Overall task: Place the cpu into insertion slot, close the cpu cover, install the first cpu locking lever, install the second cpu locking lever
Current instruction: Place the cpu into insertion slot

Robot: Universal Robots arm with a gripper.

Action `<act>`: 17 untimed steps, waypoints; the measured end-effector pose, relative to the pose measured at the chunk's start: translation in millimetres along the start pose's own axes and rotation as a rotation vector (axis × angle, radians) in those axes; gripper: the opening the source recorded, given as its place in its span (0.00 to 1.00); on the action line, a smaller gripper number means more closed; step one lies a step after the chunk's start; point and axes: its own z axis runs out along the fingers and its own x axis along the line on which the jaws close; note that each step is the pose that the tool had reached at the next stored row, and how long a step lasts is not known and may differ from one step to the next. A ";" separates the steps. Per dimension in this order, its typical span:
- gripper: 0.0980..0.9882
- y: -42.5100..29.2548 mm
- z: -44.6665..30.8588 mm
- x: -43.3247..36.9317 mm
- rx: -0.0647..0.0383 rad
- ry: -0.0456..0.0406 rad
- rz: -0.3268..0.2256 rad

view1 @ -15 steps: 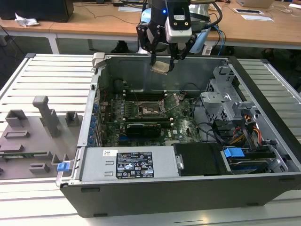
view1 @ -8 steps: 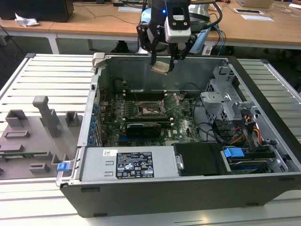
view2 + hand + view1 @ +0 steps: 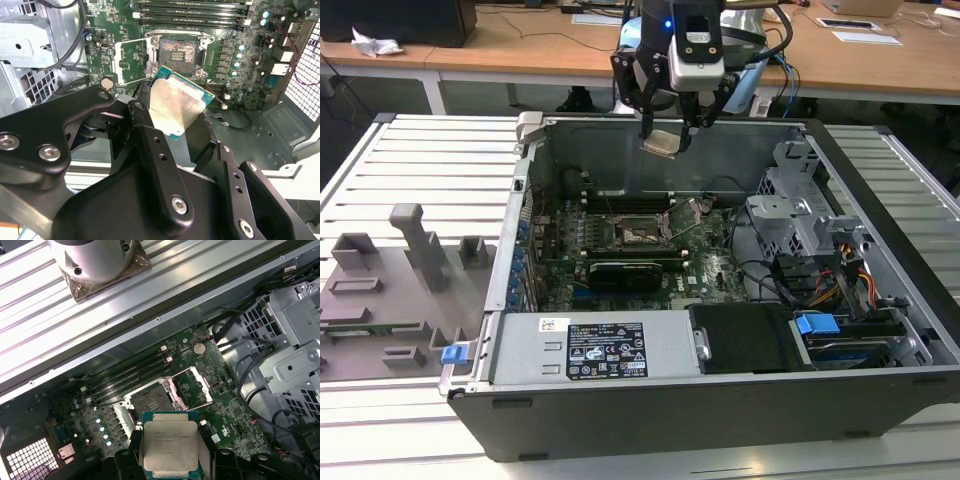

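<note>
My gripper (image 3: pixel 667 132) hangs above the far wall of the open computer case, shut on the cpu (image 3: pixel 660 144), a flat square chip with a silvery-tan face and pale green edge. Both wrist views show the cpu (image 3: pixel 176 106) (image 3: pixel 169 445) pinched between the black fingers (image 3: pixel 142 120), held well above the board. Below it lies the insertion slot (image 3: pixel 178 51) (image 3: pixel 150 399) (image 3: pixel 638 232), black-rimmed, with its dark pin grid bare. The cpu cover (image 3: pixel 131 59) (image 3: pixel 192 386), a silver frame, stands flipped open beside the slot.
The motherboard lies in the case (image 3: pixel 510 260) with long memory slots (image 3: pixel 192 12) beside the socket. A power supply (image 3: pixel 605 350) fills the near side, and a drive cage (image 3: pixel 800 215) with cables is on the exterior view's right. Grey fixtures (image 3: pixel 415 245) sit on the table at the left.
</note>
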 end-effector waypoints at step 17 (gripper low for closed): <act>0.48 0.0 0.0 0.0 -0.001 -0.0038 0.042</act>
